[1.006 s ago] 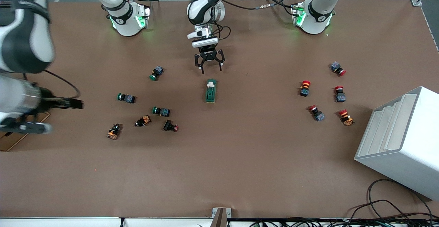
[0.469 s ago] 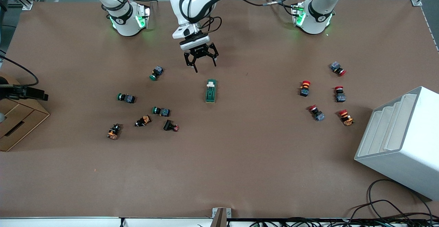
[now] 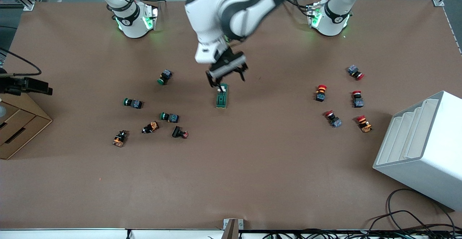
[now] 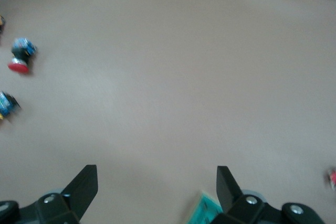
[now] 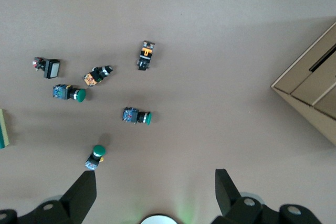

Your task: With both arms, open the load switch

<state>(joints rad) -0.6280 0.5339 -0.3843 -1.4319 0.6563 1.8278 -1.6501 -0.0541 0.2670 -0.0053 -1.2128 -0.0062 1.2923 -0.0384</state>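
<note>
push buttons (image 3: 169, 117), white rack (image 3: 422, 148), cardboard box (image 3: 16, 123)

Bare table (image 3: 274, 98) rings load switch (image 3: 221, 98) (buttons well apart).

The left arm reaches from its base out over the middle of the counter, wrist bent downward. Its tool (image 3: 226, 77) hangs high above the load switch (image 3: 221, 96), over the end toward the bases, fingers (image 4: 84, 184) spread wide. The right arm is drawn up high off the right arm's end of the counter, well apart from the switch; its tool (image 5: 155, 192) points down, fingers (image 5: 224, 184) spread apart.
</note>
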